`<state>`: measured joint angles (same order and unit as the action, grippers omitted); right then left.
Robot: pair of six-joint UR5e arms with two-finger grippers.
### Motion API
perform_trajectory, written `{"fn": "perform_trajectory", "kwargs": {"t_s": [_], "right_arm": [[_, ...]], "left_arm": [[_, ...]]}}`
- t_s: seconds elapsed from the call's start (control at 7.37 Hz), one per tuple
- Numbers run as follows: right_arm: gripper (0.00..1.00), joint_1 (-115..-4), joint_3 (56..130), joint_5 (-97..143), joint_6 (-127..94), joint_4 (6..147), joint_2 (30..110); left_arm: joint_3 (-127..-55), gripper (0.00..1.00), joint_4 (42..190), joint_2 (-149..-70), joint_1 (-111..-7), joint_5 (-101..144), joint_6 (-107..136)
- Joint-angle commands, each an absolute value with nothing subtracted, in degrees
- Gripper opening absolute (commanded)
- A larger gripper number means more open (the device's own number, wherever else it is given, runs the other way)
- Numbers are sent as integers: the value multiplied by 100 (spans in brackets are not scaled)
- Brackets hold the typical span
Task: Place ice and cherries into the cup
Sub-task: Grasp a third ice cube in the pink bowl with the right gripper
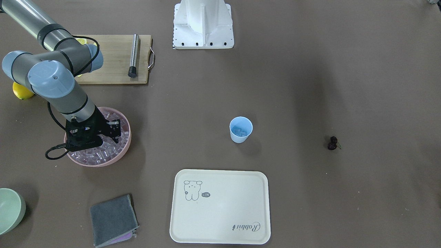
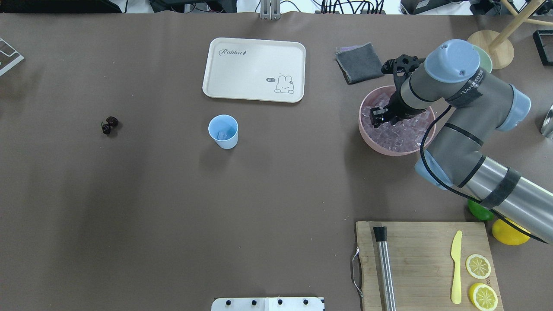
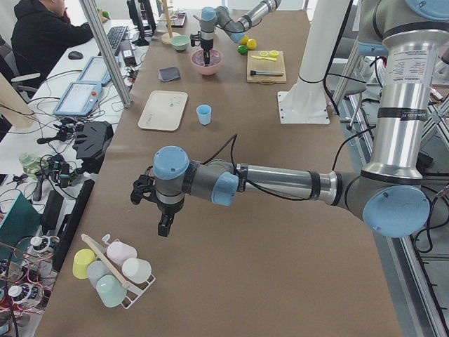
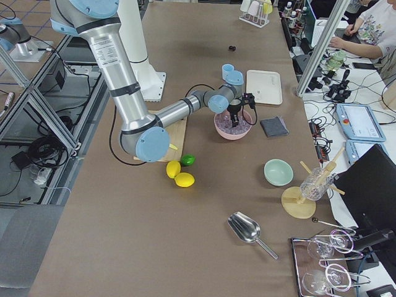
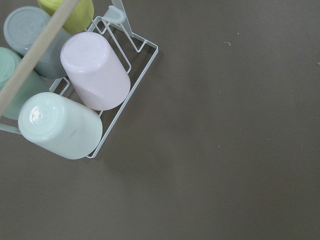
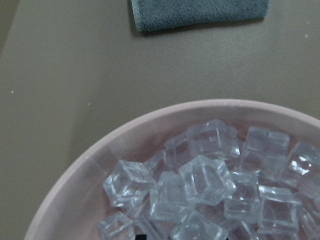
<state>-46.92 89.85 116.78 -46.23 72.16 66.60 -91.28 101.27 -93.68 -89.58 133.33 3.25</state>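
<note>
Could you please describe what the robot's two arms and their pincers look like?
Both arms are silver-grey tubes with rounded light-blue joint caps and black bands. The right arm has white lettering near its wrist and a black cable running to the black right pincer. The left arm has a similar cable and a black left pincer.

Clear, glassy ice cubes [image 6: 205, 180] fill a pink bowl [image 6: 150, 117]. A few lie in the upright light-blue plastic cup [image 1: 240, 130]. The dark cherries [image 1: 332, 143] lie well apart from it.
</note>
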Motion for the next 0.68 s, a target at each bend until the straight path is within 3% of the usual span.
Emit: {"fn": "perform_trajectory", "kwargs": {"t_s": [0.0,0.14,0.54], "right_arm": [[18,-4702,9044,11672,-4623,7216,6662],[5,-4720,9096,11681,-4623,7225,6662],[0,-4711,9324,11680,-4623,7225,6820]], "left_arm": [[-9123,98,10256,-9264,-8956,13333,325],[-9123,98,10335,-9246,-8956,13324,334],[-9088,98,10345,-9246,-8956,13324,325]]}}
